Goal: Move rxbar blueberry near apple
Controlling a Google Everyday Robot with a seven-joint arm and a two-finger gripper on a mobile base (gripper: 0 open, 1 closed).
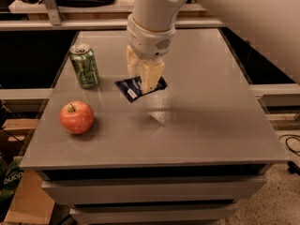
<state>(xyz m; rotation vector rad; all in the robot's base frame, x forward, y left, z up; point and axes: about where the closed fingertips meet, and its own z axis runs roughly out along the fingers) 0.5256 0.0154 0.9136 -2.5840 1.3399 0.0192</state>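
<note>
The rxbar blueberry (133, 89), a flat dark navy bar with white lettering, is gripped at its right part between the cream fingers of my gripper (146, 80). The gripper points down over the middle of the grey table (211, 121), shut on the bar, which sticks out to the left and tilts a little. The red-orange apple (76, 117) sits near the table's front left, well to the left of and below the bar in the view. The white arm rises from the gripper to the top of the view.
A green soda can (85, 65) stands upright at the left, behind the apple and just left of the bar. The table's left edge lies close to the apple. Shelving and cables lie beyond the table's far edge.
</note>
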